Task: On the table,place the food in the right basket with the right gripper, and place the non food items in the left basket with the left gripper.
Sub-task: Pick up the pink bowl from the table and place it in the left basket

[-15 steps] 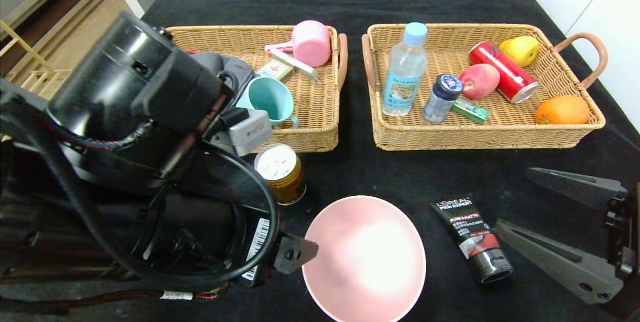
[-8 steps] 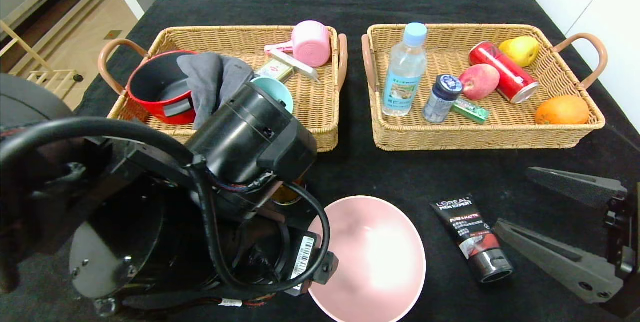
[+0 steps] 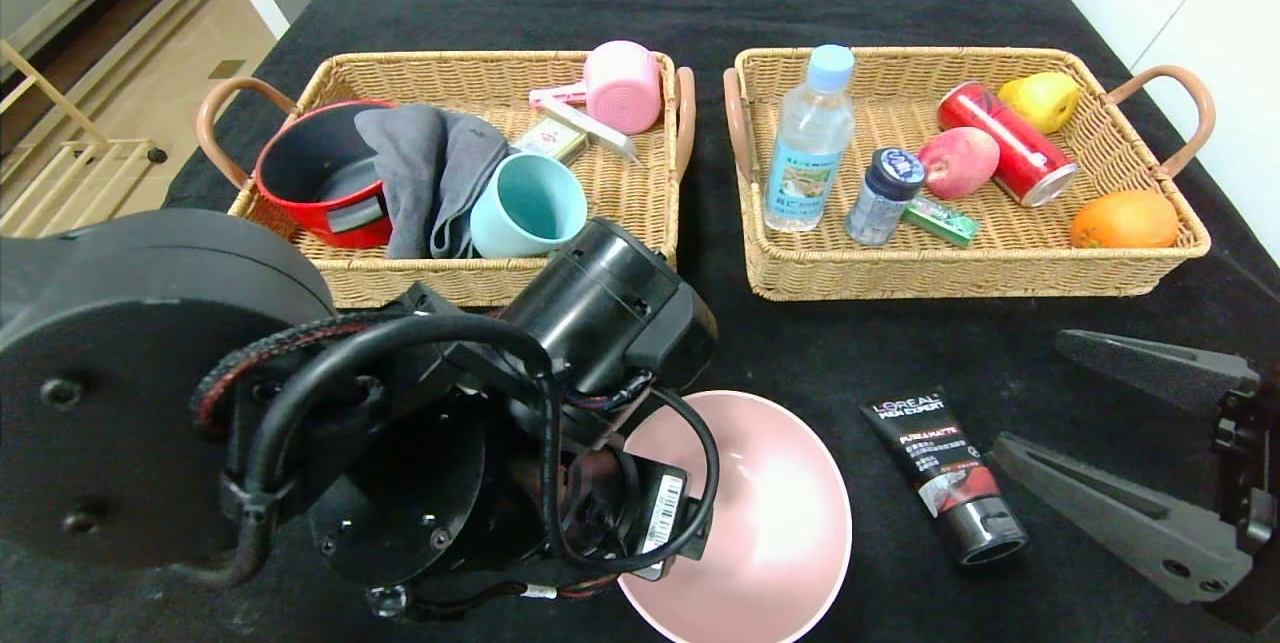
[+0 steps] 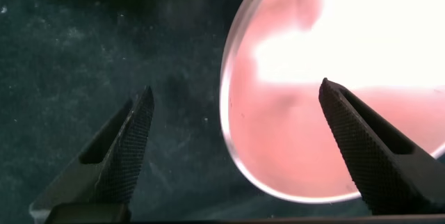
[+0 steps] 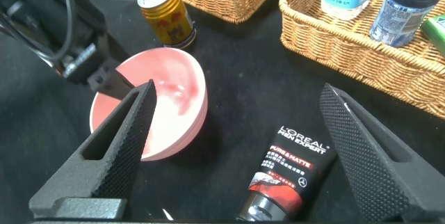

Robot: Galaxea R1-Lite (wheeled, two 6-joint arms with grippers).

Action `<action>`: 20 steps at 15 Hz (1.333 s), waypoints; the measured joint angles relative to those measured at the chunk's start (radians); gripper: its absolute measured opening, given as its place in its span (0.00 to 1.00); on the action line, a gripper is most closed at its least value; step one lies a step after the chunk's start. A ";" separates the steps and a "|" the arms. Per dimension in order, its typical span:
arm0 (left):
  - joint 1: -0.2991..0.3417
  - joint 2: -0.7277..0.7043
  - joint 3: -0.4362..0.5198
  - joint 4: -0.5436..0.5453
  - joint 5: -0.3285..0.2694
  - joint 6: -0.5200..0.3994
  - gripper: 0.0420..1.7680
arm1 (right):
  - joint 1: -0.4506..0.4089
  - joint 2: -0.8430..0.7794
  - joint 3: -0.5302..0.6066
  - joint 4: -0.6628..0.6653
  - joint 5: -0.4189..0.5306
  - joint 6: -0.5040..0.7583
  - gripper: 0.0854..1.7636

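The pale pink bowl [image 3: 770, 523] sits on the black table [image 3: 820, 343] at the front centre. My left gripper [image 4: 236, 123] is open above the bowl's rim [image 4: 229, 133], with one finger over the table and one over the bowl's inside. In the head view my left arm [image 3: 590, 323] hides it and the gold can, which shows in the right wrist view [image 5: 167, 17]. The L'Oreal tube [image 3: 940, 473] lies right of the bowl. My right gripper [image 3: 1030, 393] is open and empty beside the tube [image 5: 288, 172]. The grey towel [image 3: 430, 173] lies in the left basket [image 3: 620, 263]. The water bottle [image 3: 808, 143] and jar [image 3: 885, 195] stand in the right basket [image 3: 960, 273].
The left basket also holds a red pot [image 3: 320, 173], a teal mug [image 3: 525, 208], a pink ribbed cup [image 3: 622, 85] and a small box [image 3: 550, 138]. The right basket also holds an apple [image 3: 958, 161], a red can [image 3: 1005, 143], a yellow fruit [image 3: 1042, 98], an orange [image 3: 1125, 218] and a green pack [image 3: 940, 220].
My left arm has swung from over the left basket toward the pink bowl, uncovering the towel, pot and mug and covering the gold can. The right arm has not moved.
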 joint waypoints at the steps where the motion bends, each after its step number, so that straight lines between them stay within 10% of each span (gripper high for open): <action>1: 0.000 0.007 0.001 0.000 0.005 0.000 0.97 | 0.000 0.000 0.000 0.000 0.000 0.000 0.97; 8: -0.002 0.034 0.006 0.000 0.008 -0.001 0.95 | -0.001 -0.001 0.000 0.000 0.000 0.000 0.97; 15: -0.002 0.040 0.005 -0.001 0.009 0.000 0.37 | -0.001 -0.003 0.001 0.003 0.000 -0.001 0.97; 16: -0.001 0.040 0.007 -0.006 0.009 -0.002 0.06 | -0.001 -0.004 0.001 0.003 0.000 -0.002 0.97; 20: -0.001 0.037 0.004 0.000 0.009 0.001 0.08 | -0.001 -0.005 0.003 0.002 0.001 -0.004 0.97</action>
